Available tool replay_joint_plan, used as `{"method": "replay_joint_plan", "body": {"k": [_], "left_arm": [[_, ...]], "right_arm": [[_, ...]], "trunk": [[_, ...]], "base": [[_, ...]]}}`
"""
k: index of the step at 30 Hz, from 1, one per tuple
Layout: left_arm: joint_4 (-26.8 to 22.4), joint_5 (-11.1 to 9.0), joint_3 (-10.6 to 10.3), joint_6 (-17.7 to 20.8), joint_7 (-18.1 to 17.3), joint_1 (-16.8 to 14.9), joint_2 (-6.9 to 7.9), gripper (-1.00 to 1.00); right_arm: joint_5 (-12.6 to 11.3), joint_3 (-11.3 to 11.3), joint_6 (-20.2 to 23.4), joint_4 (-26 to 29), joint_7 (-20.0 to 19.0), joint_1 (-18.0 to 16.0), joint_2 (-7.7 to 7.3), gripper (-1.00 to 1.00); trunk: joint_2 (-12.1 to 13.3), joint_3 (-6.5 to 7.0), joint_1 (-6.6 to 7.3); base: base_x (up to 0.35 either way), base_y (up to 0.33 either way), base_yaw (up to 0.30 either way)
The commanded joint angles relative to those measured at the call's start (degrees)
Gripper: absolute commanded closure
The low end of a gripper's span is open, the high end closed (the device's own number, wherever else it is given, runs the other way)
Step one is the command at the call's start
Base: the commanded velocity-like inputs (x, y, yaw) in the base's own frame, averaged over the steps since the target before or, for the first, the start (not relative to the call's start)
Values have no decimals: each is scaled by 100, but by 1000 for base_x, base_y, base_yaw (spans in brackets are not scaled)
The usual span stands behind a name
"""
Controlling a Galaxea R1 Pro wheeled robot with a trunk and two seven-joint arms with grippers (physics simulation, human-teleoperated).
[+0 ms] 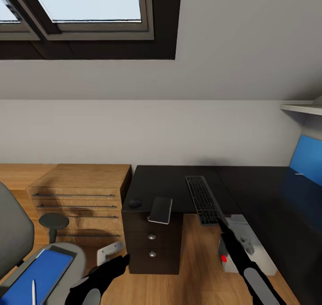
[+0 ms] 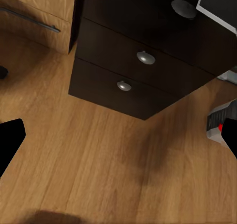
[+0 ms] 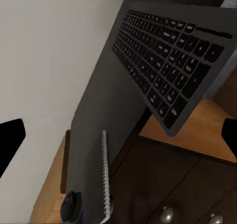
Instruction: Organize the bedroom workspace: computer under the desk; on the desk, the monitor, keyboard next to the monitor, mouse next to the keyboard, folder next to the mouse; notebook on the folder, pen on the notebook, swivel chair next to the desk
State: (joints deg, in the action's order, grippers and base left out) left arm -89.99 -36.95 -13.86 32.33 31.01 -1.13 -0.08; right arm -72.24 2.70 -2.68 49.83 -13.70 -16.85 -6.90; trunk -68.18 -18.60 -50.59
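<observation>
Desk [image 1: 179, 184] with keyboard, notebook and mouse on its black top.

Keyboard [image 1: 204, 199] lies on the desk, one end overhanging the front edge. Notebook [image 1: 160, 209] sits over the drawer unit [image 1: 152, 244], slightly past the desk edge; mouse [image 1: 135, 203] lies just beside it. Computer [image 1: 243, 247] stands on the floor under the desk. Folder [image 1: 38, 273] with pen [image 1: 33, 292] rests on the swivel chair [image 1: 18, 251], near the desk. Left gripper [image 2: 118, 145] and right gripper [image 3: 118, 140]: fingers spread wide, holding nothing.
</observation>
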Motion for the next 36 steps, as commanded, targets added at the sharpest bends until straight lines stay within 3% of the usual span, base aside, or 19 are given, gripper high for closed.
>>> {"method": "replay_joint_plan", "body": {"k": [1, 4, 10, 29, 32, 36], "left_arm": [[-3, -57, -41, 6, 59, -4, 0, -100], [21, -43, -150, -4, 65, -2, 1, -100], [21, -46, -200, -100, 34, -3, 7, -100], [31, -77, -266, -176, 27, -2, 9, -100], [33, -76, -266, -177, 27, -2, 8, -100], [31, -76, -284, -175, 19, -2, 4, -100]], "right_arm": [[-68, 24, -16, -13, -88, -4, -39, -100], [-102, 16, 27, -57, -283, -3, -208, -100], [-121, 12, 45, -75, -363, -3, -338, -100], [-140, -78, 48, -296, -388, -3, -364, -100], [-152, -82, 48, -345, -554, -3, -363, -100], [-182, -113, 71, -809, -1596, -3, -361, -100]], "trunk": [[-46, -26, -23], [-166, -79, -89], [-407, -187, -221], [-1169, -528, -638], [-1289, -582, -704], [-1450, -654, -792]], "base": [[0, 0, 0], [0, 0, 0], [0, 0, 0], [0, 0, 0], [0, 0, 0], [0, 0, 0]]}}
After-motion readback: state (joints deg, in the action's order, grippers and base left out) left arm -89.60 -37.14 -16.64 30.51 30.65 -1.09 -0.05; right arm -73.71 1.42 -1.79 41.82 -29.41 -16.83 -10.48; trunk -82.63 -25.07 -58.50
